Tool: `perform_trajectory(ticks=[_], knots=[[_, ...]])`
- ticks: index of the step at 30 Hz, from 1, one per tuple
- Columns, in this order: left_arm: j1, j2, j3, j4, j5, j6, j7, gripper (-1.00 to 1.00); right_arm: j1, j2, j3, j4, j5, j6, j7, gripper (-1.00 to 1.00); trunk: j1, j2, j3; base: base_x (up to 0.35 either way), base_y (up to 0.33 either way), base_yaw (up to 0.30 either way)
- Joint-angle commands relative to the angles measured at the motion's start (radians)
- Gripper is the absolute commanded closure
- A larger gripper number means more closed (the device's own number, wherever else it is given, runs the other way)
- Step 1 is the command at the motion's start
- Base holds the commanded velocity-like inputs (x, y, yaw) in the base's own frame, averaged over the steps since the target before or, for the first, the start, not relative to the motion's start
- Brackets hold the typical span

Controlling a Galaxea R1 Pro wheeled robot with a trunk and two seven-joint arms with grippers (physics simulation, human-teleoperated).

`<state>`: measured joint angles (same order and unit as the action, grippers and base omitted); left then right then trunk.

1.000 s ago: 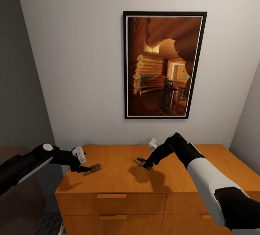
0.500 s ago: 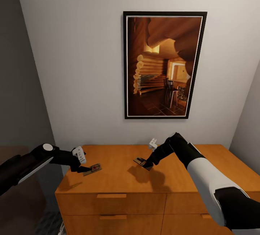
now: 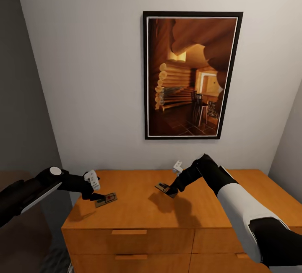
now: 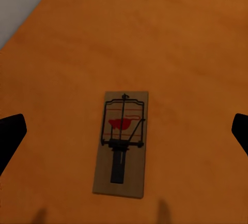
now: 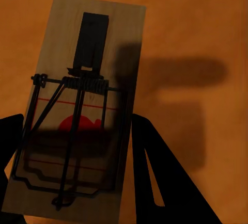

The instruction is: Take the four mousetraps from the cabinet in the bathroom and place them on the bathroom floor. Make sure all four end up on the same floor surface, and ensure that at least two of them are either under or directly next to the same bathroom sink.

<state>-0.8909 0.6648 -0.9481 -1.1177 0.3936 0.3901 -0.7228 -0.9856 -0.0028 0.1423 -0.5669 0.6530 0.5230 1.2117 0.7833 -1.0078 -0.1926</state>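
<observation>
- The cabinet [image 3: 138, 210] stands against a pale wall under a framed picture [image 3: 192, 75] of a log interior; its flat orange-brown top carries two mousetraps, and three drawer fronts with bar handles show along its front.
- The left mousetrap [image 3: 106, 199] lies flat near the top's left edge, roughly midway between the back and front edges. In the left wrist view the same trap [image 4: 122, 142] shows as a tan board with dark wire and a red spot, resting on the bare wood.
- The left gripper [image 3: 97, 196] hangs just at that trap's left end. Its jaws are spread wide: in the left wrist view one dark fingertip [image 4: 10, 133] sits well out to either side of the board, neither touching it.
- The right mousetrap [image 3: 165, 189] lies nearer the middle of the top, toward the back edge.
- The right gripper [image 3: 169, 189] is down on this trap. In the right wrist view the board [image 5: 82, 105] sits between the two dark fingers [image 5: 155, 177], which press against its long edges, so the jaws are clamped around it.
- The right trap's shadow falls on the wood beside it, and whether the board is lifted off the top I cannot tell.
</observation>
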Motion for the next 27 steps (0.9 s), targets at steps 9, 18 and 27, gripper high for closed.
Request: perform_trajectory(ticks=[9, 18, 27], knots=[[-0.002, 0.001, -0.003, -0.001, 0.010, 0.009, 0.002, -1.00, -0.001, 0.000, 0.002, -0.002, 0.000, 0.014, 0.005, 1.00, 0.000, -0.001, -0.002, 0.001, 0.000, 0.000], [-0.002, 0.001, -0.005, -0.002, 0.012, 0.010, 0.002, -1.00, -0.001, 0.000, 0.002, -0.002, 0.001, 0.014, 0.005, 1.00, 0.000, -0.001, -0.002, 0.067, 0.047, 0.000], [-0.002, 0.001, -0.004, -0.002, 0.010, 0.012, 0.002, -1.00, -0.001, 0.000, 0.002, -0.002, 0.000, 0.014, 0.005, 1.00, 0.000, -0.001, -0.002, 0.008, 0.006, 0.000]])
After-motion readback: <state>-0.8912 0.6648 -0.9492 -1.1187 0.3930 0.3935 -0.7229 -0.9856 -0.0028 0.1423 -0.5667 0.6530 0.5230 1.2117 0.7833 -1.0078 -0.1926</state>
